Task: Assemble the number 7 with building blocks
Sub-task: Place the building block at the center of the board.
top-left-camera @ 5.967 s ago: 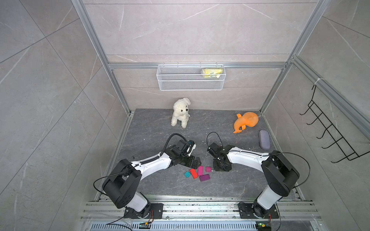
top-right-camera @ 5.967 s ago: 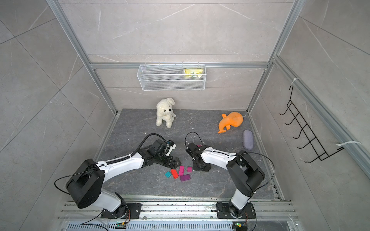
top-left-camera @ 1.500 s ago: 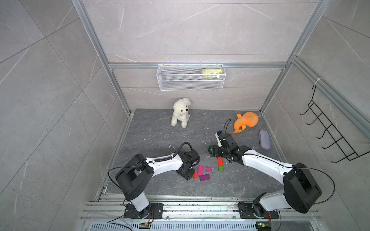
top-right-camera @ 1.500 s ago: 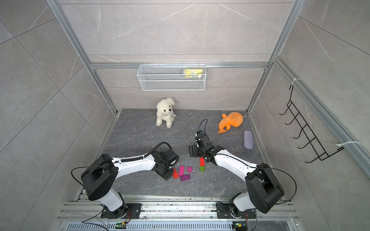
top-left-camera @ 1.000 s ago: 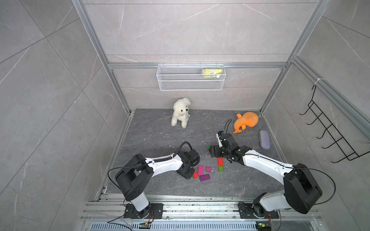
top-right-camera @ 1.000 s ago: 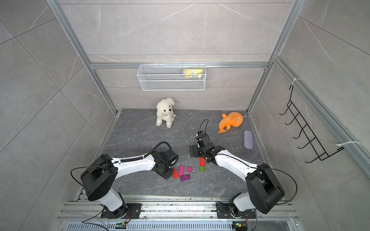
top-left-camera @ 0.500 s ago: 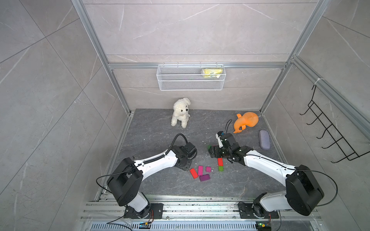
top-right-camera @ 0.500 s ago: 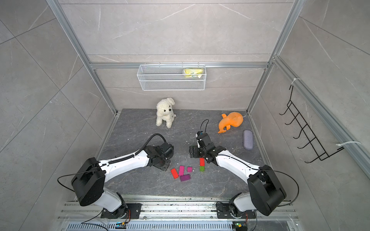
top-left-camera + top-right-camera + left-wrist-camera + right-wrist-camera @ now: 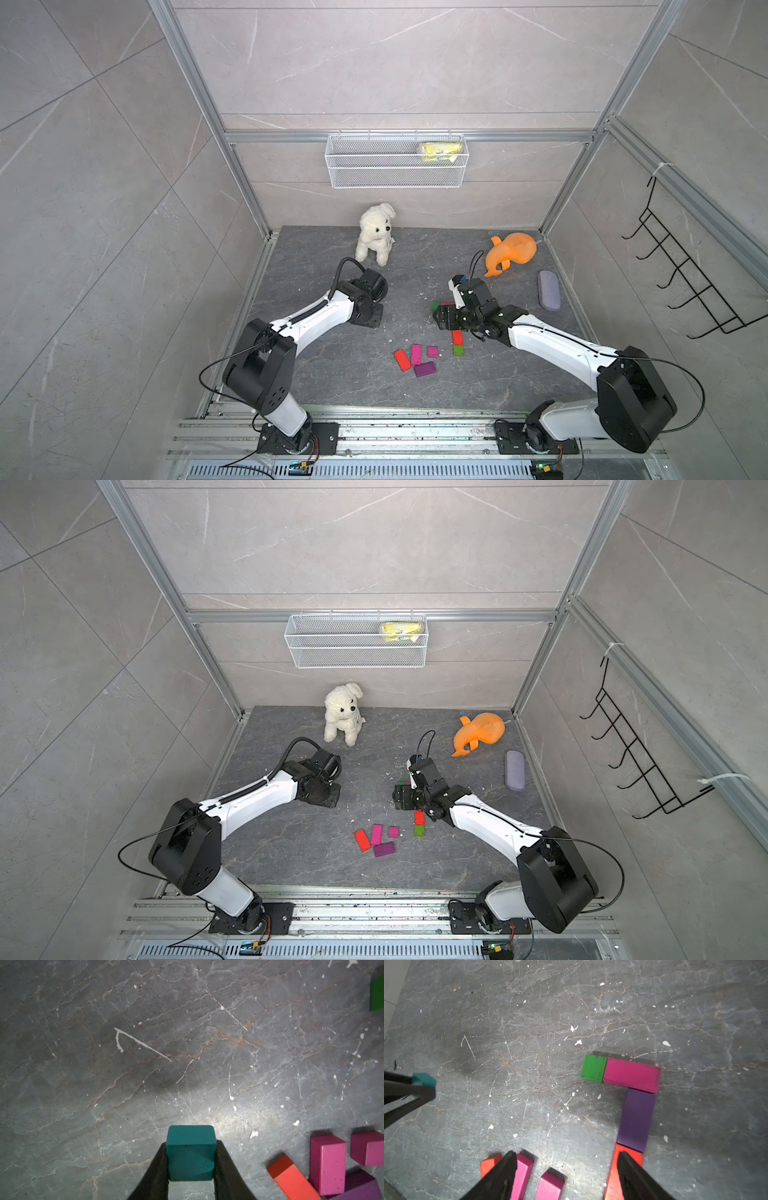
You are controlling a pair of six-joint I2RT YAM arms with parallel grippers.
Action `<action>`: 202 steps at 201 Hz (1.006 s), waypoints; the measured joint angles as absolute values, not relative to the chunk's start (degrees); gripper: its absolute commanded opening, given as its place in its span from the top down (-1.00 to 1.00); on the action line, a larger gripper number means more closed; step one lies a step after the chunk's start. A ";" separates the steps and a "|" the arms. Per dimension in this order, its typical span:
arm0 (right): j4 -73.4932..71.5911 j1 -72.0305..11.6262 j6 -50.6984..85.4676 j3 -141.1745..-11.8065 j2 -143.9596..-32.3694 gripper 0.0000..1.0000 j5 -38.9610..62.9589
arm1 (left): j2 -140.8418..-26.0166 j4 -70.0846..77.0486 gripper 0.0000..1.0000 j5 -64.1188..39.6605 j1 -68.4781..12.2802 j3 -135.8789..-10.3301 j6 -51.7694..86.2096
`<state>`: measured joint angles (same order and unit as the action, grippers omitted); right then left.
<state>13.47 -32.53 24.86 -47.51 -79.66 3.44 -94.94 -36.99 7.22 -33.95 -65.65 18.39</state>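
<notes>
My left gripper (image 9: 190, 1164) is shut on a small teal block (image 9: 190, 1153), held just over the floor left of the other building blocks; in a top view it (image 9: 371, 322) hides the block. The number 7 lies flat in the right wrist view: a green block (image 9: 593, 1068) and pink block (image 9: 631, 1075) form the bar, with a purple block (image 9: 636, 1120) and red block (image 9: 616, 1176) below as the stem. My right gripper (image 9: 566, 1155) hangs open over the stem, holding nothing. Loose red (image 9: 402, 360), pink (image 9: 416, 354), small pink (image 9: 433, 351) and purple (image 9: 424, 369) blocks lie nearer the front.
A white plush dog (image 9: 375, 239) sits at the back. An orange toy (image 9: 509, 254) and a grey-lilac case (image 9: 548, 289) lie at the back right. A wire basket (image 9: 395, 166) hangs on the back wall and black hooks (image 9: 681, 282) on the right wall.
My left arm has drawn away from the loose blocks, moving back and left with the teal block. The right gripper's jaws have opened wider; that arm has moved up and back.
</notes>
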 measured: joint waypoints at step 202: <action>18.61 -47.55 23.99 -54.06 -87.15 -0.40 -0.99 | -111.04 -35.57 0.68 -0.38 -29.95 -75.42 17.65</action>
